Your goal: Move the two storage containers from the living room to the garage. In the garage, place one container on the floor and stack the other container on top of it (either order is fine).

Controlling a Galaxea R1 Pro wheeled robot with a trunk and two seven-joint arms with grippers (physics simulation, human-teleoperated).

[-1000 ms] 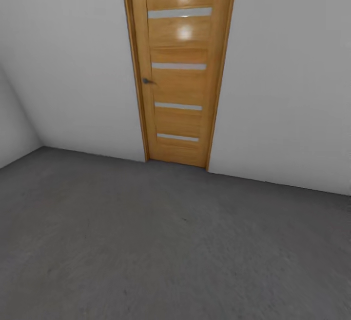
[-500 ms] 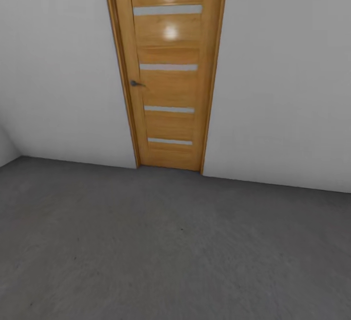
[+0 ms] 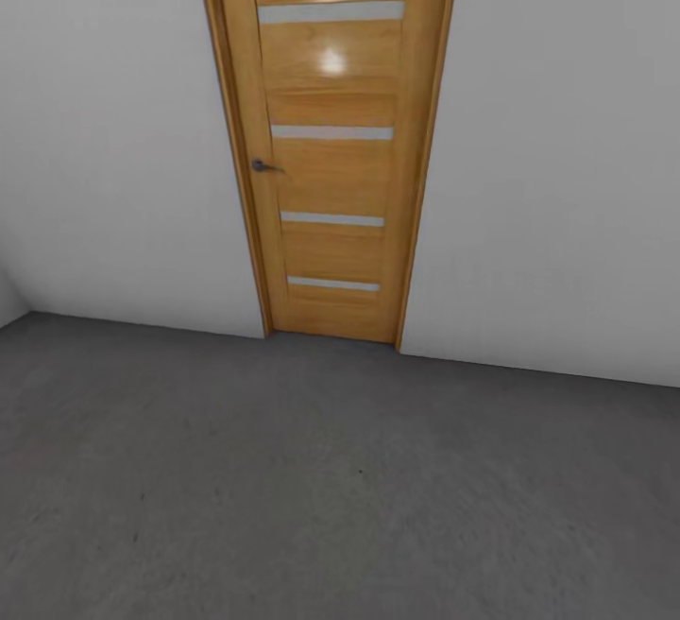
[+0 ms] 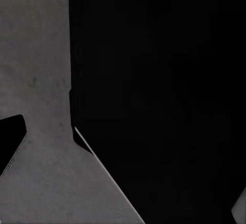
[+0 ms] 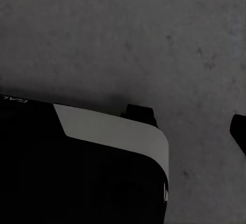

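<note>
The two storage containers are out of view. I am in the garage, facing a white wall over the dark grey floor [image 3: 340, 497]. In the left wrist view a dark fingertip [image 4: 12, 143] of my left gripper [image 4: 123, 175] stands at the picture's edge over the floor, beside the black bulk of my own body [image 4: 164, 80]. A dark fingertip [image 5: 239, 130] of my right gripper [image 5: 125, 131] shows at the edge of the right wrist view. Both sets of fingers sit wide apart with nothing between them.
A closed wood-panelled door [image 3: 331, 138] with pale glass strips and a grey handle [image 3: 262, 165] stands straight ahead in the white wall [image 3: 557, 157]. A wall corner [image 3: 9, 303] shows at the far left. My black-and-white base [image 5: 110, 131] hangs over the concrete-like floor.
The head view has swung slightly right and then settled, so the door slid toward the middle and the left corner drifted to the picture's edge. This is the camera moving.
</note>
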